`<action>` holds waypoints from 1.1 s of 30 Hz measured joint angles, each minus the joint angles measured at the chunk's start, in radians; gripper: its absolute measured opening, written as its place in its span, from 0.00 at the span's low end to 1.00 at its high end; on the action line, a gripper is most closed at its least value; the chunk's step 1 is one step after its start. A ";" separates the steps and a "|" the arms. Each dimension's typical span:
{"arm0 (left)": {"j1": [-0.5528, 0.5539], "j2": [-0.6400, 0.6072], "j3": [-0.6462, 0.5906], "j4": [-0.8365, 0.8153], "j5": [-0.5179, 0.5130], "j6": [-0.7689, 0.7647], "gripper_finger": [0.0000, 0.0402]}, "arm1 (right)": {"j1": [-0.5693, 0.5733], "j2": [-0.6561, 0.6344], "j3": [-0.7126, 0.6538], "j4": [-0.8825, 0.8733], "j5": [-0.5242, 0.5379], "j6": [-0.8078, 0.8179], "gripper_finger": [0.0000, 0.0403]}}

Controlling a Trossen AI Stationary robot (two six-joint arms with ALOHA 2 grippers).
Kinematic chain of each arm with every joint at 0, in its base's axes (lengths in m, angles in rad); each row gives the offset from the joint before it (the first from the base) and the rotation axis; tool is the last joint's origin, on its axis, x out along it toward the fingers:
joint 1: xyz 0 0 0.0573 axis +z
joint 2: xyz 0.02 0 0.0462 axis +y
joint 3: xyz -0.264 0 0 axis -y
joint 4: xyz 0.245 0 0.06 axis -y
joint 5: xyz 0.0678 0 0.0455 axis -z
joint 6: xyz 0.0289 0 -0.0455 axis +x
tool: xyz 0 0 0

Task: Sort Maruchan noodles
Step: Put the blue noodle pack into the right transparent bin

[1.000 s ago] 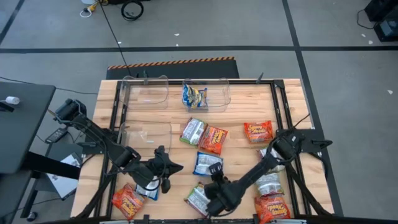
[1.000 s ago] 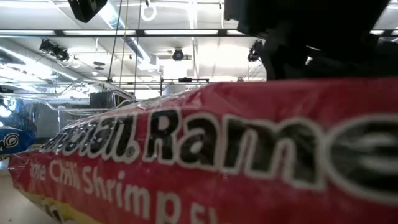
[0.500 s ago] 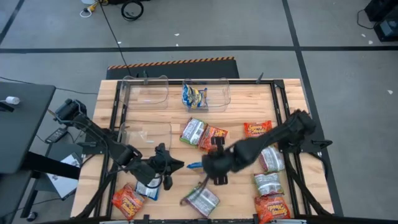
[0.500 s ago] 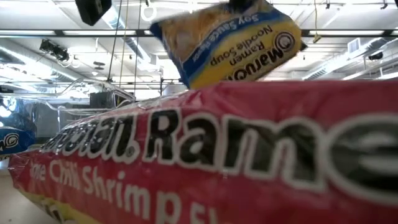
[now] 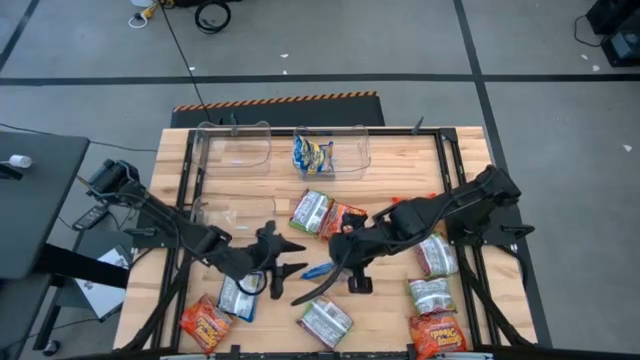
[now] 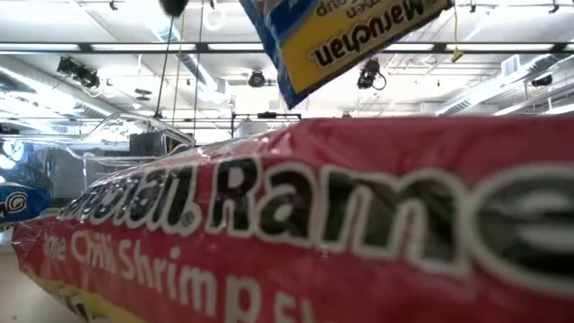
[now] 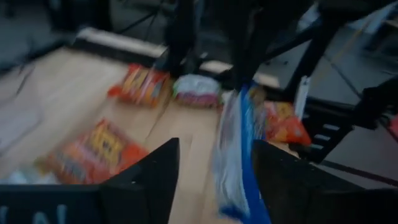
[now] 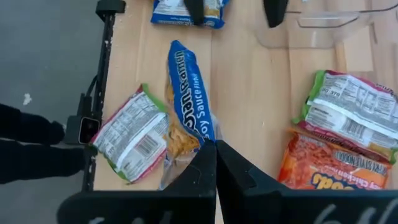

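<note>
At frame centre the right gripper pinched 1 blue-and-yellow packet; the left gripper, spread, sat beside it. 2 blue packets elsewhere.

One packet lies in the far bin (others scattered across the table).

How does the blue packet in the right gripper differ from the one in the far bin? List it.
The held packet is up off the table, pinched at one end by the right gripper; the bin packet lies loose in a clear bin. From above, the held packet shows edge-on as a thin blue strip; the bin packet shows its broad face. Both are blue-and-yellow.
</note>
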 joint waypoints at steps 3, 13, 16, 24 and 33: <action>0.029 0.009 0.000 0.071 0.069 0.115 0.58 | 0.000 0.009 0.000 0.002 0.000 0.006 0.01; 0.072 0.168 0.012 0.187 0.196 0.324 0.63 | -0.018 0.011 0.000 0.083 0.008 0.006 0.01; 0.072 0.198 0.042 0.199 0.184 0.373 0.63 | -0.019 0.011 0.000 0.123 0.002 -0.001 0.01; 0.074 0.221 0.093 0.161 0.177 0.425 0.44 | -0.024 0.001 0.012 0.207 0.006 -0.063 0.03; 0.074 0.183 0.227 -0.039 0.115 0.536 0.17 | -0.038 -0.024 0.225 0.069 0.059 -0.123 0.09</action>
